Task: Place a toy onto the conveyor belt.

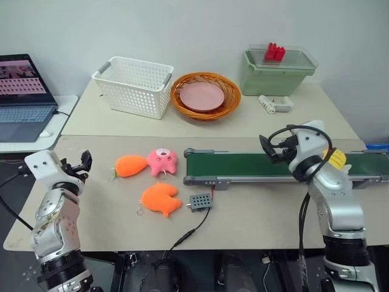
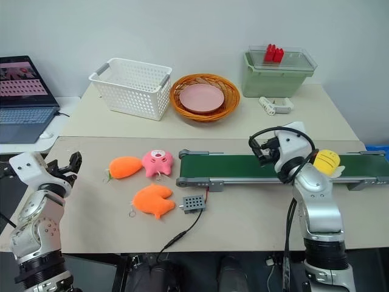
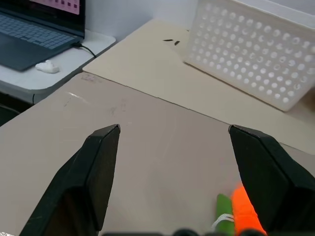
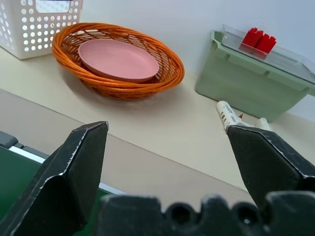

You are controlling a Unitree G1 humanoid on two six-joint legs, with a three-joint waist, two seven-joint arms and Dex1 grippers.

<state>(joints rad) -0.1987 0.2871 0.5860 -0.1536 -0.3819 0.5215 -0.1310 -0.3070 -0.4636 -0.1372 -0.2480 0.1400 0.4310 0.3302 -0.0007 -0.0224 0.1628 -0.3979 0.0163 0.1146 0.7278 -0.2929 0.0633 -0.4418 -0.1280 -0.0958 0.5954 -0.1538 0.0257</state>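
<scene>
Yellow oval plush toy (image 2: 328, 160) lies on the long dark green conveyor belt (image 2: 237, 166).
We see both arms held level: left gripper (image 3: 172, 147) part open and right gripper (image 4: 165, 142) wide open, holding nothing.

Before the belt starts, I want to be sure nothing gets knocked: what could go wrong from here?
The yellow toy already lies on the conveyor belt, close behind the right arm, so a careless pull-back might nudge it off. The right gripper hangs open over the belt and could brush a moving toy. A cable runs from the small grey box over the table's front edge and might snag.
</scene>
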